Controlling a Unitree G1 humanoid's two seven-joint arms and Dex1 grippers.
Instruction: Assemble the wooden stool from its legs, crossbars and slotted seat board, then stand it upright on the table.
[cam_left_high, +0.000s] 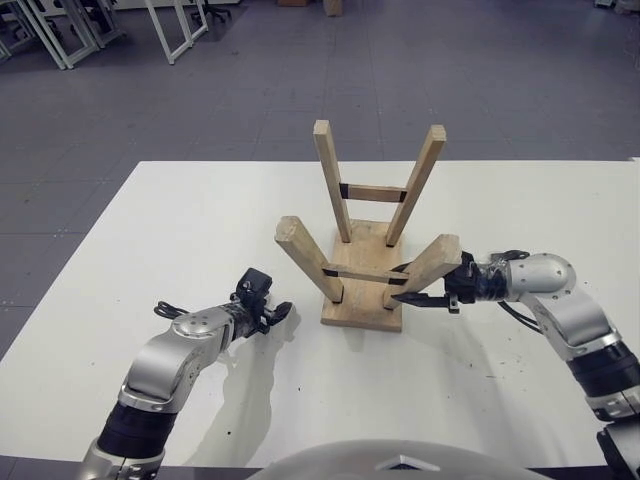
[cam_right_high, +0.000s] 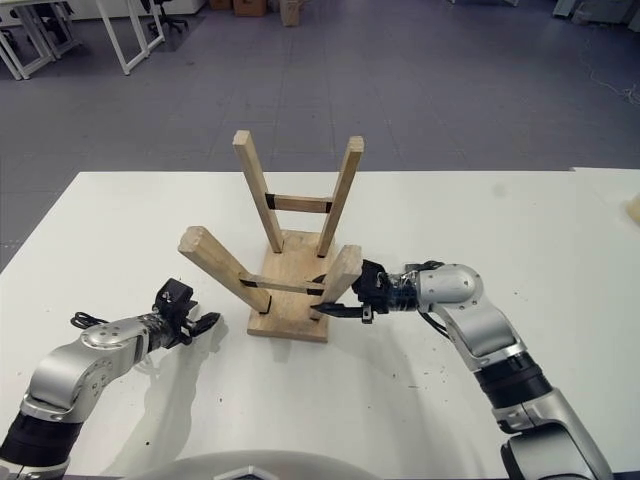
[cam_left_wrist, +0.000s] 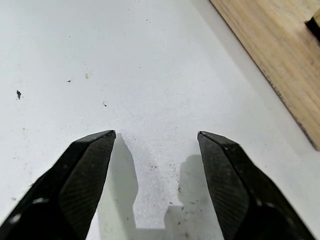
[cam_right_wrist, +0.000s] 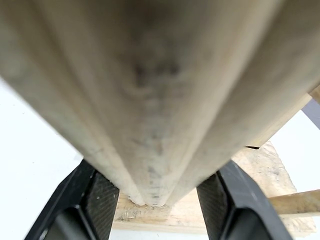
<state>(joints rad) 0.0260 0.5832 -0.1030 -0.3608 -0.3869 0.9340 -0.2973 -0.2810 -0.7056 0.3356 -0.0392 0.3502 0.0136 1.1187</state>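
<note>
The wooden stool lies upside down on the white table (cam_left_high: 180, 220), its seat board (cam_left_high: 362, 308) flat and all legs pointing up. One crossbar (cam_left_high: 375, 193) joins the far legs and another crossbar (cam_left_high: 362, 274) joins the near pair. My right gripper (cam_left_high: 405, 284) is shut on the near right leg (cam_left_high: 428, 266) low down by the board; in the right wrist view that leg (cam_right_wrist: 150, 100) sits between the fingers (cam_right_wrist: 95, 200). My left gripper (cam_left_high: 268, 308) rests open on the table left of the stool, holding nothing, with the board's edge (cam_left_wrist: 280, 55) just beyond it.
White tabletop stretches on both sides of the stool and in front of it. Beyond the far table edge is grey floor, with white frames (cam_left_high: 170, 25) at the back left.
</note>
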